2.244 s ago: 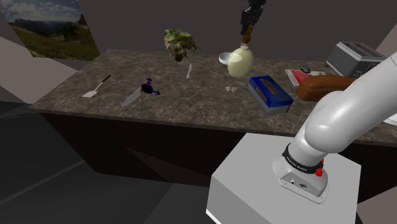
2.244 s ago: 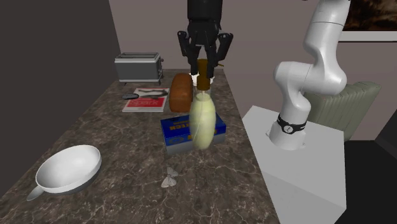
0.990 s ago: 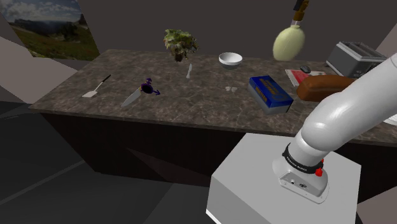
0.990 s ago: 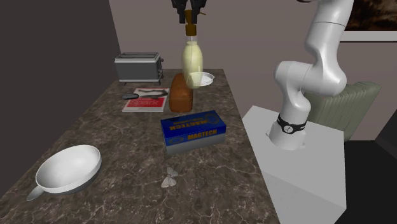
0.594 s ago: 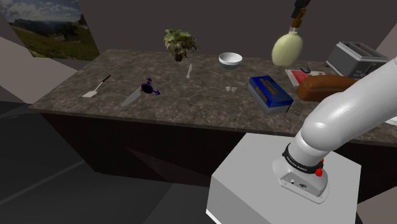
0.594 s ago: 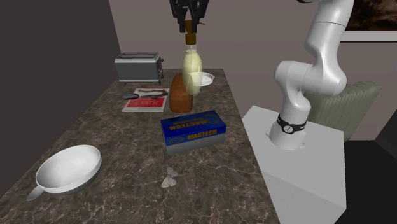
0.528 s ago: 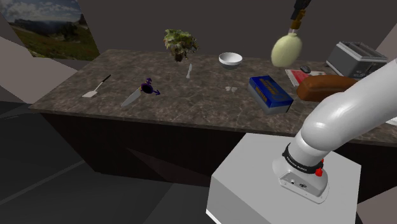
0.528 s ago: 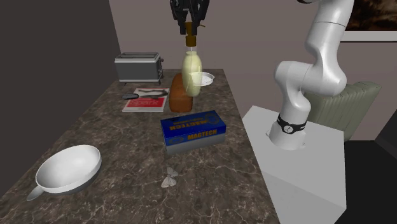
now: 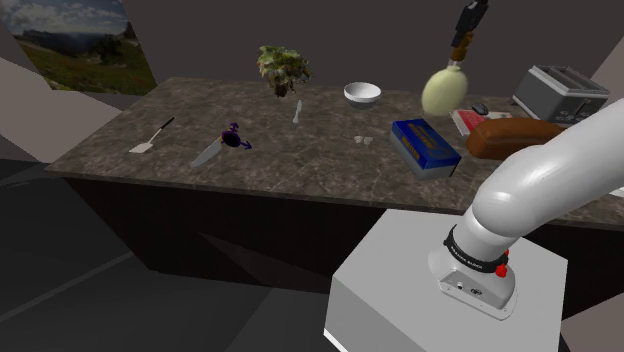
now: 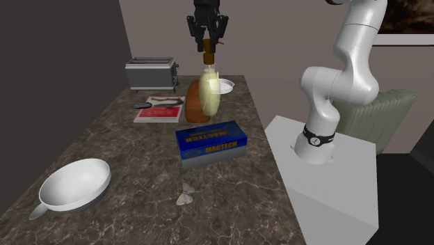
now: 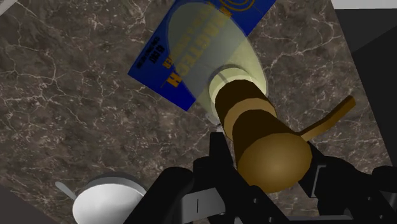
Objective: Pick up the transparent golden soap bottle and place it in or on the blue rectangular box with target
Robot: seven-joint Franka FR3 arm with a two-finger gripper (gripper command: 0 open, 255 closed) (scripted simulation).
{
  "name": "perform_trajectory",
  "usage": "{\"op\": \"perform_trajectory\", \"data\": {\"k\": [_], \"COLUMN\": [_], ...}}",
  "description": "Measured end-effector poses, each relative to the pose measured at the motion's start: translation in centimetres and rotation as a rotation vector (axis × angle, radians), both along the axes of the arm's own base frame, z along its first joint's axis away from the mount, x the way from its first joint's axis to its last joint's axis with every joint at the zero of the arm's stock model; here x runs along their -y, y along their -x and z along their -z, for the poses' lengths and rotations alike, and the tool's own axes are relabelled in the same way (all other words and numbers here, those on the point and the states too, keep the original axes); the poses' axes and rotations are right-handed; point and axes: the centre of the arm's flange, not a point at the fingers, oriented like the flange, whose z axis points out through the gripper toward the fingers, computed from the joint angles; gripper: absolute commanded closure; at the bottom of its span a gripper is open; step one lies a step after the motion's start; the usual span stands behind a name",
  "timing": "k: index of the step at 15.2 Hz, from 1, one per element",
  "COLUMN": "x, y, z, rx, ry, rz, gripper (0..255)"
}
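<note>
The pale yellow, see-through soap bottle (image 9: 445, 90) hangs tilted in the air, clear of the marbled surface (image 9: 300, 155). The end effector (image 10: 209, 43) clasps its brown pump cap. The blue box (image 9: 425, 146) lies on the surface below, nearby.

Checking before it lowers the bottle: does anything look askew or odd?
The soap bottle hangs aslant in the air, clasped by its brown pump top in the gripper, its pale body leaning off plumb above the counter near the blue box. Nothing looks spilled or damaged.
</note>
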Motion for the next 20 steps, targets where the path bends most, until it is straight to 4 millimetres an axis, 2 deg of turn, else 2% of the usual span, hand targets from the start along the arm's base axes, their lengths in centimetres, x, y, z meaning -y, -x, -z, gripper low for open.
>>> {"op": "perform_trajectory", "data": {"k": [17,20], "x": [-0.1,-0.1], "y": [0.1,0.1], "z": [9.0,9.4], "rx": [0.000,0.000], "ry": [0.000,0.000], "rz": [0.000,0.000], "gripper": [255,255]}}
